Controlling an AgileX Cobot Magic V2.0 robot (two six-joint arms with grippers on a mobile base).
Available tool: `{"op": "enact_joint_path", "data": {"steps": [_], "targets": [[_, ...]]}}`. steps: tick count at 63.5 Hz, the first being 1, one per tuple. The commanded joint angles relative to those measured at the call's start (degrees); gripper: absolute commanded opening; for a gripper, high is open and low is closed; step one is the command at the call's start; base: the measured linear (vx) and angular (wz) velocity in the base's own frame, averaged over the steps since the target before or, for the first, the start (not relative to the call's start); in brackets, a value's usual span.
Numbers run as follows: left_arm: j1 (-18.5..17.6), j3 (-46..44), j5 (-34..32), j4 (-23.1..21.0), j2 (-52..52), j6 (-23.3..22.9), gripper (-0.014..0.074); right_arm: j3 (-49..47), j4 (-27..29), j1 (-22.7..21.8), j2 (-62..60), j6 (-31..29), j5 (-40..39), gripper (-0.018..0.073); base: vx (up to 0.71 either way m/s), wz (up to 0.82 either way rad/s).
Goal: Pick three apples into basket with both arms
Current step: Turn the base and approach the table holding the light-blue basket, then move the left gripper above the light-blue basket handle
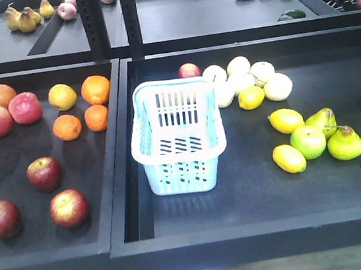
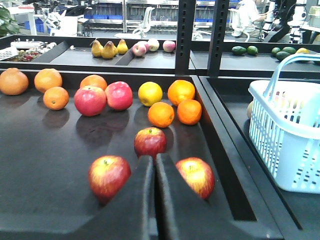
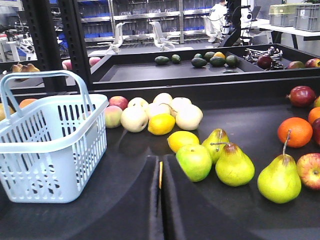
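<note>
Jaws of left gripper (image 2: 154, 162) pressed nearly together, gripping nothing. Right gripper (image 3: 160, 162) likewise narrowed to a thin slit, empty.

Left pincer sits low over left tray (image 2: 50, 165), tips between two of the apples (image 2: 109, 176), one on either side. Third apple (image 2: 150, 141) just beyond, close to the centre line. Probable reason for this station: three maroon fruit lie in this tray, on the left arm's side.

Oranges (image 2: 161, 114) and pinker apples (image 2: 118, 95) further back, apart from them.

Basket (image 1: 179, 175) stands upright in right tray (image 3: 260, 215), mouth up, handle raised, nothing seen inside. Its long axis runs near-to-far, away from the robot. Right pincer points just past its near corner.
</note>
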Motion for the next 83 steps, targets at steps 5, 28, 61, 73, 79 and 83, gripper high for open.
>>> {"op": "enact_joint_path", "data": {"steps": [5, 28, 61, 73, 79, 83], "targets": [[0.07, 0.23, -4.03, 0.03, -0.92, -0.49, -0.0007, 0.76, -0.57, -0.41, -0.77, -0.43, -4.18, -0.0004, 0.14, -0.04], [0.07, 0.23, -4.03, 0.03, -0.92, -0.49, -0.0007, 0.76, -0.57, -0.41, -0.77, -0.43, -4.18, -0.0004, 0.15, -0.02], [0.07, 0.23, -4.03, 0.03, -0.92, -0.49, -0.0007, 0.76, -0.57, -0.41, -0.77, -0.43, -4.25, -0.0004, 0.13, -0.01], [0.07, 0.23, -4.03, 0.03, -0.92, -0.49, -0.0007, 0.76, -0.57, -0.41, -0.77, -0.43, -4.25, -0.0004, 0.09, -0.01], [0.07, 0.23, -4.03, 0.03, -0.92, -0.49, -0.0007, 0.76, -0.57, -0.41, -0.77, -0.43, -4.25, -0.0004, 0.07, -0.01], [0.07, 0.23, -4.03, 0.03, -0.92, -0.49, -0.0007, 0.76, -0.57, -0.41, -0.77, -0.43, -4.25, -0.0004, 0.06, 0.0]]}}
